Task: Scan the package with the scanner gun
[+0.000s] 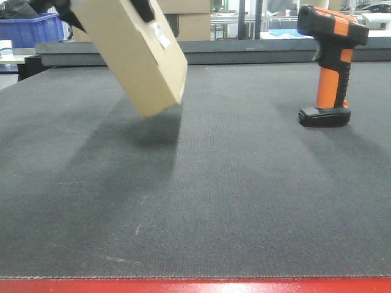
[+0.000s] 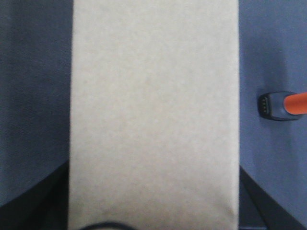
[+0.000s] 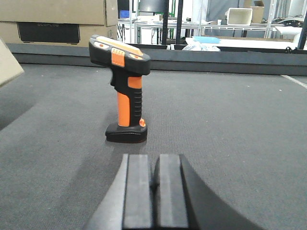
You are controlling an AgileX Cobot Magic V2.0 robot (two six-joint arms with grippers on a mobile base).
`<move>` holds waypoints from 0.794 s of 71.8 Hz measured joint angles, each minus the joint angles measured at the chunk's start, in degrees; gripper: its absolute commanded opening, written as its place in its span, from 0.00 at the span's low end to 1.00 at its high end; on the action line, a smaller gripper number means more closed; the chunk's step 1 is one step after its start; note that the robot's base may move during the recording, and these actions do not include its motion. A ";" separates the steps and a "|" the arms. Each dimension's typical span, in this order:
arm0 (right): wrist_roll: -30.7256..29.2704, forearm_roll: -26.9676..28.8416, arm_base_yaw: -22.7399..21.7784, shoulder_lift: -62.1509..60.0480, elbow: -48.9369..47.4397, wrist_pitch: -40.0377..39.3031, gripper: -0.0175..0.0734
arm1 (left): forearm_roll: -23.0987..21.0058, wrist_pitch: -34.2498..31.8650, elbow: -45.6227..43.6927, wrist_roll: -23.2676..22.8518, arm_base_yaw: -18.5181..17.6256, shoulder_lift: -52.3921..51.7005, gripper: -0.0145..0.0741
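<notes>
The package (image 1: 137, 55) is a plain cardboard box with a white label (image 1: 160, 35). It hangs tilted above the dark mat at the back left, lower corner down. My left gripper (image 2: 153, 211) is shut on it; the box (image 2: 153, 115) fills the left wrist view, with dark fingers (image 2: 55, 201) at its two sides. The orange and black scanner gun (image 1: 330, 67) stands upright on its base at the back right, untouched. My right gripper (image 3: 154, 191) is shut and empty, low over the mat, a short way in front of the scanner (image 3: 123, 86).
A raised black ledge (image 1: 244, 52) runs along the mat's far side. Behind it stand a blue crate (image 1: 33, 27) and cardboard boxes (image 1: 192, 21). A red strip (image 1: 195, 285) marks the near edge. The scanner's base (image 2: 283, 105) shows right of the box in the left wrist view.
</notes>
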 measured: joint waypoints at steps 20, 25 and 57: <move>0.00 0.00 0.00 0.00 0.00 0.00 0.01 | -1.17 -1.23 0.36 -0.27 -0.23 3.34 0.04; 0.00 0.00 0.00 0.00 0.00 -0.73 0.01 | -1.42 -1.23 0.48 -0.27 -0.23 3.37 0.04; 0.00 -0.58 0.00 0.00 -5.31 -9.39 0.01 | -2.12 -1.22 0.48 -0.38 -0.23 3.37 0.04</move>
